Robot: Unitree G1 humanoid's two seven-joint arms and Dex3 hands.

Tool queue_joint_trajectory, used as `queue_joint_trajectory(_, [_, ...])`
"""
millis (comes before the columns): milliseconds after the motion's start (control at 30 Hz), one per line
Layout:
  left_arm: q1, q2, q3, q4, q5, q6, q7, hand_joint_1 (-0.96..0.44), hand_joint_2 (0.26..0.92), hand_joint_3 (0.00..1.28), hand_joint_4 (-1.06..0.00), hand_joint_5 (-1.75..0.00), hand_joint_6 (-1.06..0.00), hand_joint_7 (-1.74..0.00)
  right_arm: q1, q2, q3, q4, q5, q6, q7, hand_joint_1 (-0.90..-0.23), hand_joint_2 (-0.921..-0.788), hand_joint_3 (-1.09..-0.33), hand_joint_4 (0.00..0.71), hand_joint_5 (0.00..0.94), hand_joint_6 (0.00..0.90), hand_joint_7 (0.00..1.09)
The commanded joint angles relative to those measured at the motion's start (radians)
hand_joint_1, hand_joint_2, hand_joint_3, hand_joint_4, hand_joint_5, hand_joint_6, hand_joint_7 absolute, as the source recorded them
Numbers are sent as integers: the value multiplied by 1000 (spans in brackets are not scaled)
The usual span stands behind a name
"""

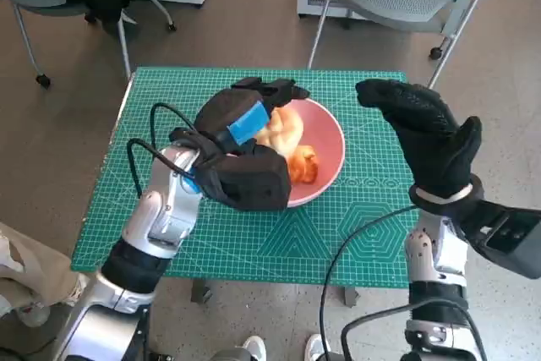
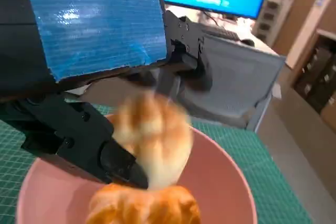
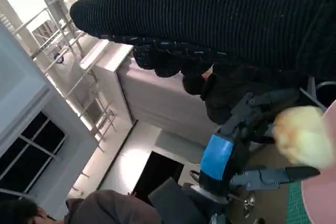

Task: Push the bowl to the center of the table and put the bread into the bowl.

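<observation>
Head view: pink bowl (image 1: 331,137) sits on the green cutting mat (image 1: 372,234) covering the table, roughly mid-table, slightly toward the far edge; left hand (image 1: 245,128) hangs over the bowl's left half, blue tape up, fingers reaching across toward the far rim; pale bread (image 1: 286,128) is in the air right under and beside those fingers, above the bowl; its long axis is hard to read here because the hand covers part of it; an orange-brown piece (image 1: 304,166) lies in the bowl on the near side, below the pale bread; right hand (image 1: 431,137) is raised off the mat to the right of the bowl, apart from it, fingers loosely spread, holding nothing.

Left wrist view: pale bread (image 2: 155,140) is blurred, sitting between the black fingers (image 2: 100,150) on one side and the upper black finger (image 2: 189,51) on the other; contact on both sides looks likely, so it reads as grasped; it stands roughly upright, long axis pointing down into the bowl (image 2: 231,177); its lower end is above the browner piece (image 2: 144,205) on the bowl floor.

Right wrist view: glove (image 3: 220,14) fills the top; beyond it the left hand (image 3: 236,150) with blue tape, the bread (image 3: 304,135) at its fingertips above the pink rim (image 3: 324,203); a person's head shows in the corner, blurred.
</observation>
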State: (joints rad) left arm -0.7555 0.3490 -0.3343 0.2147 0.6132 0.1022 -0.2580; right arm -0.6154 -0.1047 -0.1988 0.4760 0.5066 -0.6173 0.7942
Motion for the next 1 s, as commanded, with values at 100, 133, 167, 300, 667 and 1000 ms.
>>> queue_joint_trajectory(100, [21,3,31,16,-51,-69,20,-559,839,46,0,0,-92,-201,14,5,1,10,-9,4,-7,-703,-921,-800,74,1,-1,280])
queue_joint_trajectory(133, [23,3,36,21,-60,-78,23,-579,847,46,0,0,-88,-197,13,5,1,11,-9,3,-7,-699,-921,-801,74,1,-1,280])
queue_joint_trajectory(167, [27,4,43,24,-70,-88,27,-592,852,45,1,0,-86,-195,13,6,1,12,-9,2,-7,-697,-921,-802,74,1,-1,280])
queue_joint_trajectory(300, [42,6,79,32,-120,-128,31,-641,878,46,1,1,-78,-187,9,6,2,13,-10,0,-7,-689,-921,-804,74,1,-1,279])
queue_joint_trajectory(667, [100,-11,255,41,-458,-224,-79,-702,920,122,1,1,-61,-174,-2,4,10,-14,-11,6,-14,-674,-921,-807,75,1,-1,278])
queue_joint_trajectory(1000, [185,-68,421,-25,-823,-361,-195,-701,921,241,1,1,-97,-177,-22,-4,24,-82,-14,46,-40,-672,-921,-798,82,4,4,274])
